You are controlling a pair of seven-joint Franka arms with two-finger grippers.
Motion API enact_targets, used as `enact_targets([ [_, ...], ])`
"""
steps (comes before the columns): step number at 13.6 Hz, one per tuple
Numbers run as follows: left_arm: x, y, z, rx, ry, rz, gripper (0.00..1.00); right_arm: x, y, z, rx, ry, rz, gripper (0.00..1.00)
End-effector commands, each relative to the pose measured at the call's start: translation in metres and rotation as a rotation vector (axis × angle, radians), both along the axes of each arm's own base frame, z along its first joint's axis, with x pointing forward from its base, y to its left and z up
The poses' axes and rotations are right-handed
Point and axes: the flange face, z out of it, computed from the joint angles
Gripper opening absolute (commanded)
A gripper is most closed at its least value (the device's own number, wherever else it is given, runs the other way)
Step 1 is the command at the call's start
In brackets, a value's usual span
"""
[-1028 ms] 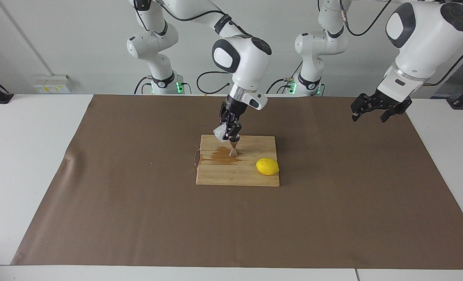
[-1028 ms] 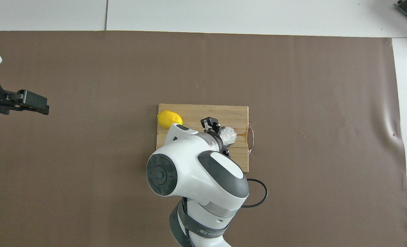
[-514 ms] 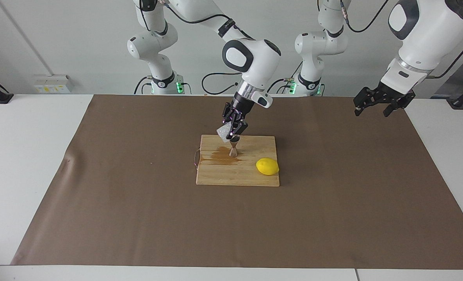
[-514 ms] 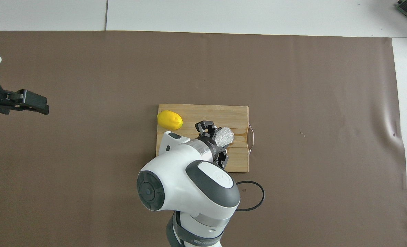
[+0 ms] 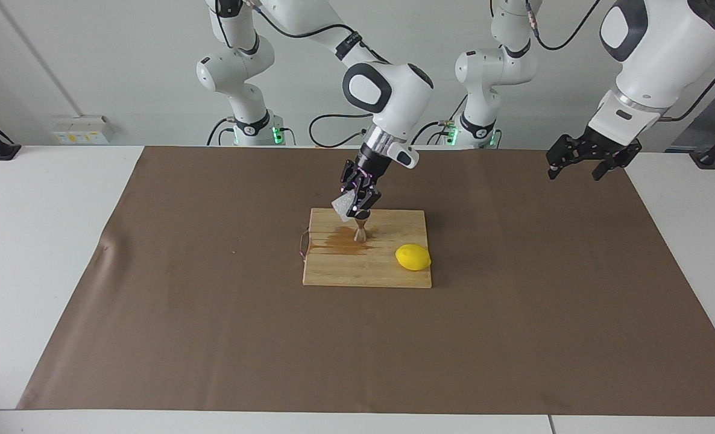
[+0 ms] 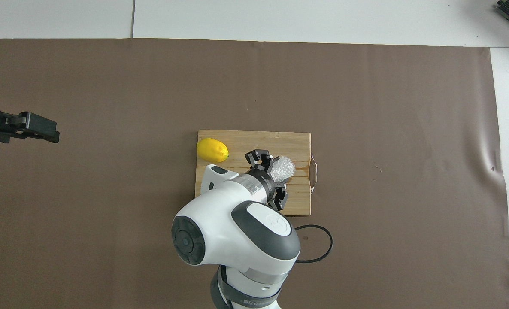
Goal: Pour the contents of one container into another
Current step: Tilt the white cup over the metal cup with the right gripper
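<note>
Glass cup (image 5: 341,204) tilted, mouth down toward jigger (image 5: 360,230), pinched in right tool (image 5: 357,206) just above it. Since a second ago cup almost still, hand turned slightly; little change over last half-second. Judgement: pour likely finishing. Jigger upright on cutting board (image 5: 393,274), brown spill (image 5: 339,242) beside it. Lemon (image 5: 413,257) on board toward left arm's end. Left tool (image 5: 586,163) spread, empty, waiting above brown mat (image 5: 213,313).

The right gripper (image 6: 275,171) clasps a bumpy glass cup (image 6: 283,166) over the wooden cutting board (image 6: 254,139), near a lemon (image 6: 212,150).
</note>
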Motion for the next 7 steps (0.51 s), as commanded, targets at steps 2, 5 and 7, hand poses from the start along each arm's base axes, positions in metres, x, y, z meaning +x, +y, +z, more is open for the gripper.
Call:
enact_targets([
  [2, 0.001, 0.003, 0.003, -0.007, -0.01, -0.001, 1.0, -0.004, -0.004, 0.004, -0.011, -0.034, -0.003, 0.0],
  [5, 0.002, 0.004, 0.002, -0.006, -0.01, -0.001, 1.0, -0.006, -0.003, 0.012, 0.019, -0.025, -0.014, 0.0],
  [7, 0.002, 0.003, 0.002, -0.007, -0.01, 0.001, 1.0, -0.008, -0.003, 0.018, 0.065, -0.003, -0.04, 0.0],
])
